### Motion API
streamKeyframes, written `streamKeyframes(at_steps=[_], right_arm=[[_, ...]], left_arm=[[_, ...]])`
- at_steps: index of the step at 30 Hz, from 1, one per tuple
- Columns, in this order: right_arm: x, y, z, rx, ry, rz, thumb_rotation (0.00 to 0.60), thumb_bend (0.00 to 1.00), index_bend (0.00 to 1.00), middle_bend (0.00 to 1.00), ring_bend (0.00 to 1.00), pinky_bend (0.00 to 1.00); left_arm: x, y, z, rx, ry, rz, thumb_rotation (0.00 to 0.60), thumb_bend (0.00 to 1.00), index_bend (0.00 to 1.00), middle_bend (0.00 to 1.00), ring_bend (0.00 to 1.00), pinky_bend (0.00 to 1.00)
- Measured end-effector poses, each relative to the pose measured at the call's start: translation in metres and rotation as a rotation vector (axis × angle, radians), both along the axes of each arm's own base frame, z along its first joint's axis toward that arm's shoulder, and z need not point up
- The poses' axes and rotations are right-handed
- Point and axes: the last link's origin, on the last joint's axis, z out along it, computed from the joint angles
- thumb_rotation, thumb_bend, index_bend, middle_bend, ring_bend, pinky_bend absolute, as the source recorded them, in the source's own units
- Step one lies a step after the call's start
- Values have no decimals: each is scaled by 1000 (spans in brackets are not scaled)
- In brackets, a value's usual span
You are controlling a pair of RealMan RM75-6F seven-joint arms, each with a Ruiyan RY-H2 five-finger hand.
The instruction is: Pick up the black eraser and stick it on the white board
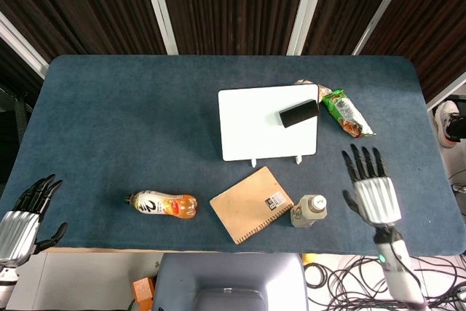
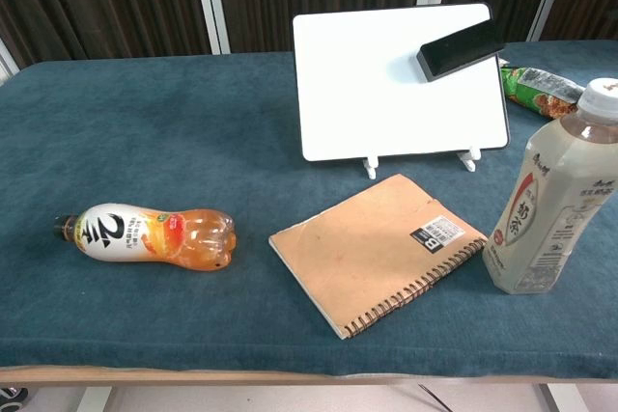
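The eraser (image 1: pixel 299 113) sits stuck on the whiteboard's (image 1: pixel 255 132) upper corner, well beyond the right hand's (image 1: pixel 372 196) spread, empty fingers (image 1: pixel 363 159), so I judge only parking the arm is left.

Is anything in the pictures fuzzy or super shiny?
Chest view: evenly lit and sharp; the black eraser casts a faint grey shadow on the white board, and the tall milk-tea bottle is cut by the right edge. Head view: sharp as well; the white board looks very bright, with no clear glare spot.
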Motion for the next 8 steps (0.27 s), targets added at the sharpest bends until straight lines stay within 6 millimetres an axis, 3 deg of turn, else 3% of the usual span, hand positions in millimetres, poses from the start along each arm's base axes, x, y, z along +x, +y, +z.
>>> streamKeyframes(at_steps=[1, 4, 8], right_arm=[[-5, 19, 8, -16, -41, -42, 600, 211, 0, 0, 0, 0], [-15, 45, 21, -33, -84, -85, 600, 211, 0, 0, 0, 0], [-32, 58, 35, -37, -60, -94, 600, 210, 0, 0, 0, 0]], left_arm=[[1, -1, 0, 2, 1, -4, 600, 324, 0, 0, 1, 152], [2, -3, -1, 2, 7, -14, 600, 324, 0, 0, 0, 152], [2, -5, -3, 2, 19, -15, 600, 324, 0, 0, 0, 152]])
